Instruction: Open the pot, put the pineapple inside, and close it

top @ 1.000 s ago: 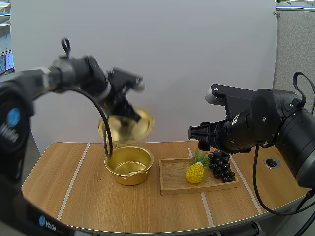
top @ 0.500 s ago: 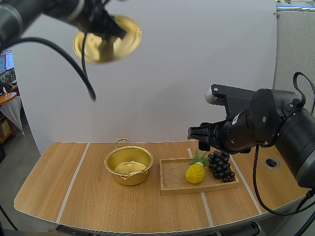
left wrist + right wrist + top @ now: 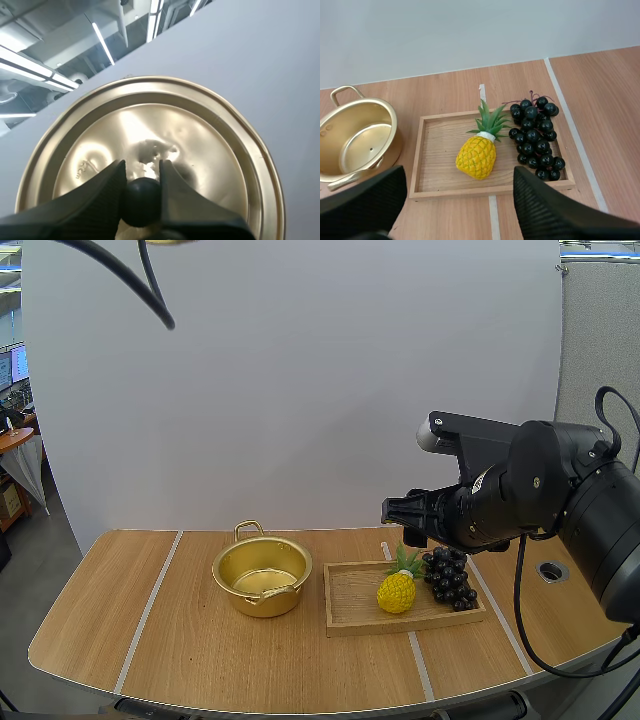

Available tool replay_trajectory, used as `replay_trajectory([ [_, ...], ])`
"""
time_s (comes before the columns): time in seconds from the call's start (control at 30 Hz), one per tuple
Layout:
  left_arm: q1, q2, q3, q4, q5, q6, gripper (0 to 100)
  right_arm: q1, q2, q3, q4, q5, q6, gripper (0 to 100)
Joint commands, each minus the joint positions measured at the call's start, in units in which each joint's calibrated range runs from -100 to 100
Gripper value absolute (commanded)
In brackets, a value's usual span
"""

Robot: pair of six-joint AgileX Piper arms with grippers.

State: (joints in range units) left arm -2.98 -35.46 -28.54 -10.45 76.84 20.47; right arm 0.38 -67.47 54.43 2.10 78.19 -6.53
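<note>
Pineapple (image 3: 397, 591) lies on the wooden tray (image 3: 352, 598) below the right gripper (image 3: 393, 512), grapes (image 3: 450, 578) just beside it; the open pot (image 3: 262, 577) stands on the table (image 3: 150, 640) to the gripper's left, near the tray. That arm hangs level above the tray. At the left wrist, the left gripper (image 3: 142, 172) pinches the lid (image 3: 210, 145) by its black knob (image 3: 142, 196). At the right wrist, the fingers (image 3: 367, 202) stand wide apart, with the pineapple framed between them and the pot off to one side.

No lettering, label, brand, number or sign can be read anywhere, except a stamped marking ending in "cm" on the lid.
</note>
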Motion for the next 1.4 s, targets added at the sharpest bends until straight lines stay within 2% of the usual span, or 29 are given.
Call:
replay_trajectory([
  [0.0,-0.17,-0.3,-3.7,0.4,-4.7,-0.7,0,0.1,-0.1,-0.5,-0.1,-0.2,-0.1,100],
  [0.43,-0.17,-0.3,-4.5,0.4,-5.6,-0.7,0,0.1,-0.1,-0.5,-0.1,-0.2,-0.1,100],
  [0.6,-0.17,-0.3,-4.5,0.4,-5.6,-0.7,0,0.1,-0.1,-0.5,1.0,-0.7,3.2,100],
  [0.73,-0.17,-0.3,-4.5,0.4,-5.6,-0.7,0,0.1,1.1,-0.5,0.7,-2.9,3.3,100],
  [0.9,-0.17,-0.3,-4.5,0.4,-5.6,-0.7,0,0.1,6.6,-0.6,-0.1,-3.4,7.3,100],
  [1.23,-0.17,-0.3,-4.5,0.4,-5.6,-0.7,0,0.1,24.6,-5.8,-1.7,-7.4,12.8,100],
  [1.37,-0.17,-0.3,-4.5,0.4,-5.6,-0.7,0,0.1,27.7,-6.9,-3.7,-8.9,15.4,100],
])
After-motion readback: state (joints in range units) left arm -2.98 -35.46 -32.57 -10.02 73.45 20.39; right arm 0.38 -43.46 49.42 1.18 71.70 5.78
